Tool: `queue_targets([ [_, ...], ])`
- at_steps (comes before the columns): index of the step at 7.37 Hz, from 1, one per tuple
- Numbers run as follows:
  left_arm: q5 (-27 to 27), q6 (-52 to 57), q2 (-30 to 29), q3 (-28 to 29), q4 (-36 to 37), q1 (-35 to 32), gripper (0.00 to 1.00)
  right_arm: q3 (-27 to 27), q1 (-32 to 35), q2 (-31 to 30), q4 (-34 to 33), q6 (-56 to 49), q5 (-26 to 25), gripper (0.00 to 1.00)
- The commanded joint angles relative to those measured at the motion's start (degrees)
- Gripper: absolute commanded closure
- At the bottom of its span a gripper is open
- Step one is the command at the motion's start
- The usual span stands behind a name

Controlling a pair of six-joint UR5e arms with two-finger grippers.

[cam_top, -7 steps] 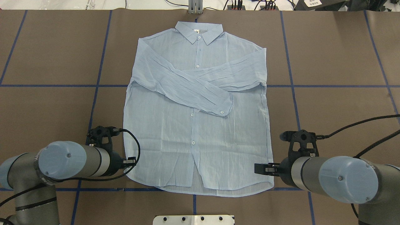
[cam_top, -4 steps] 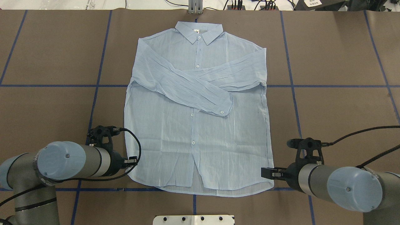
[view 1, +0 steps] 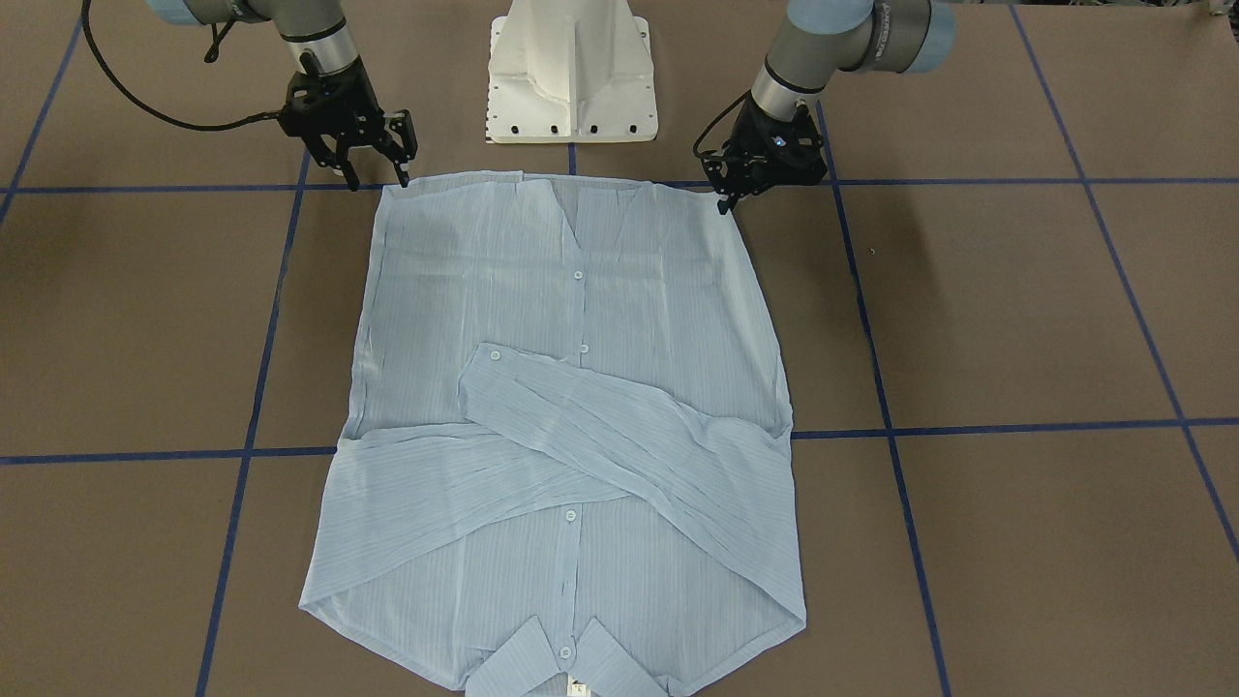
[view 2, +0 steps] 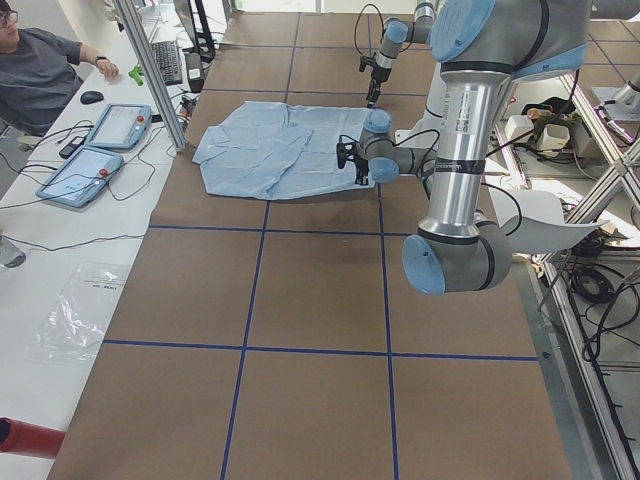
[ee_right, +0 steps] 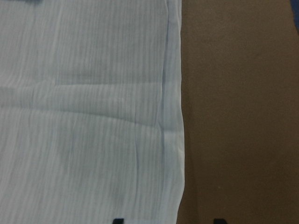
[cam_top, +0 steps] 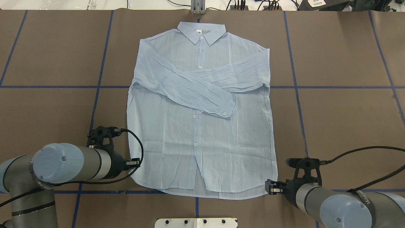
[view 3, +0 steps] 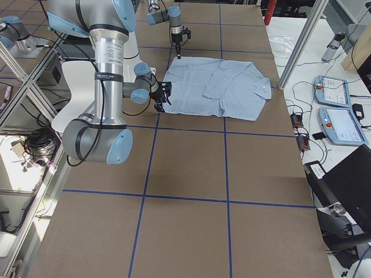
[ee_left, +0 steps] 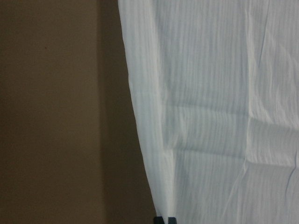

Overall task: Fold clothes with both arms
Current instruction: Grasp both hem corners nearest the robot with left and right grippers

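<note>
Front view: The shirt (view 1: 581, 319) lies flat on the brown table (view 1: 1016, 290). Its collar (view 1: 566, 668) is at 6 o'clock and its bottom edge at 12. The sleeves (view 1: 619, 426) are crossed over the chest, so they will not flop out when the shirt is folded. The right gripper (view 1: 377, 177) sits at the shirt's 11 o'clock corner with its fingers spread wide. The left gripper (view 1: 726, 200) is at the 1 o'clock corner with its fingers pressed together.

Top view: Here the collar is at 12 o'clock. The left gripper touches the shirt's side edge at about 8 o'clock. The right gripper is at the bottom corner, at about 5 o'clock. There is one gripper on each side, so I think they will lift the bottom edge evenly.

Left and right side views: Each near gripper is low, by its own corner of the shirt. It is too small to tell the fingers.

Left wrist view: Two dark tips at 6 o'clock are almost touching, right on the shirt's edge. It looks like they are pinching it.

Right wrist view: The two tips at 6 o'clock are far apart, with the shirt's edge between them. They are ready to close, but have not yet.
</note>
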Motion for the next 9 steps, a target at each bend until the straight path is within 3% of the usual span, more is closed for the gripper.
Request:
queue_targets([
  [1,0.00,0.00,0.00,-0.08,0.01,0.00,1.00,-1.47,-1.52,0.35,-0.23,0.01,-1.74,0.43],
  [3,0.00,0.00,0.09,-0.09,0.01,0.00,1.00,-1.73,-2.22,0.43,-0.32,0.01,-2.44,0.47],
  [6,0.00,-0.09,0.09,-0.17,0.01,0.00,1.00,-1.82,-2.67,0.52,-0.40,-0.08,-2.44,1.00],
  [9,-0.35,-0.09,0.35,-0.87,0.19,0.00,1.00,-0.34,-1.97,0.52,-0.49,-0.08,-2.09,1.00],
])
